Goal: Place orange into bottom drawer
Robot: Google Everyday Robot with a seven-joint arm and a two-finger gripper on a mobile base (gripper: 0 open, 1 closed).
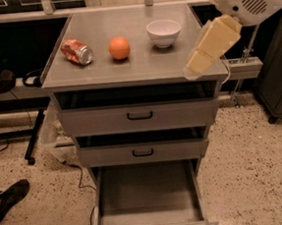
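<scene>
**Surface.** The grey desk (137, 68) is the flat top of a three-drawer metal cabinet. Three items stand in a row across its middle, each apart from the next:
- a soda can (77, 52) lying on its side, at the left
- the orange (119, 48) at the centre, resting on the desk
- a white bowl (163, 32), upright, at the right

**Room.** The floor (255, 173) is speckled stone. A dark shoe (10, 197) lies at the lower left. A dark cabinet (281, 82) stands at the right edge.

**Edges and clearance.** The top drawer (140, 116) and middle drawer (143, 152), both with black bar handles, project slightly. The bottom drawer (147, 197) is pulled far out, so its flat floor and low side walls are exposed from above.

**Arm.** The arm enters from the upper right. The hand (192, 69) hangs at the desk's right front corner, well apart from the orange. It cannot be told whether the hand is apart or together.
</scene>
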